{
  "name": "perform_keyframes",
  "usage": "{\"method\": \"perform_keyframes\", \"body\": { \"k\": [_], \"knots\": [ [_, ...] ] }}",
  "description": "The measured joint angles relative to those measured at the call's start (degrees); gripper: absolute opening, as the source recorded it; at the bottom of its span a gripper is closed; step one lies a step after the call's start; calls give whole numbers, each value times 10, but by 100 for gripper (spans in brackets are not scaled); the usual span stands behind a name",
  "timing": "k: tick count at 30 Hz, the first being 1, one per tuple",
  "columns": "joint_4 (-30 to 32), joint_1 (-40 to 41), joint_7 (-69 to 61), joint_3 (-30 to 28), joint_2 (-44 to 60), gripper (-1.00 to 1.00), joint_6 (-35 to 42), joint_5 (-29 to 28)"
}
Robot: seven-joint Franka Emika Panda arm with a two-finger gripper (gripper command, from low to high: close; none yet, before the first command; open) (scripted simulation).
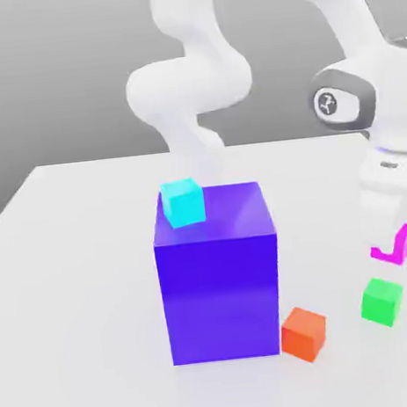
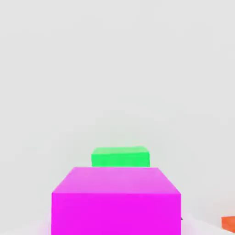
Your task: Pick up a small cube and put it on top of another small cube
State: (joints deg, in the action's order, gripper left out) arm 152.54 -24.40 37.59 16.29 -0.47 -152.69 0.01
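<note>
The small magenta-pink cube (image 1: 394, 249) hangs in the air at the exterior view's right, with my gripper (image 1: 393, 236) shut on it; pale fingers cover part of it. Just below it, the small green cube (image 1: 382, 301) rests on the white table. A clear gap separates the two. In the hand view the magenta cube (image 2: 115, 202) looms close and the green cube (image 2: 120, 157) lies just beyond it.
A big blue-violet block (image 1: 219, 272) stands mid-table with a cyan cube (image 1: 183, 201) on its top corner. An orange cube (image 1: 304, 333) sits at the block's foot, left of the green cube, and its corner shows in the hand view (image 2: 228, 223). The arm rises behind the block.
</note>
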Motion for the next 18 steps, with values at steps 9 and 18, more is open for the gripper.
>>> {"method": "perform_keyframes", "body": {
  "k": [9,18],
  "knots": [
    [-6,7,28,4,51,-100,-46,-38],
    [-1,-8,66,-19,112,100,-101,-91]
  ]
}}
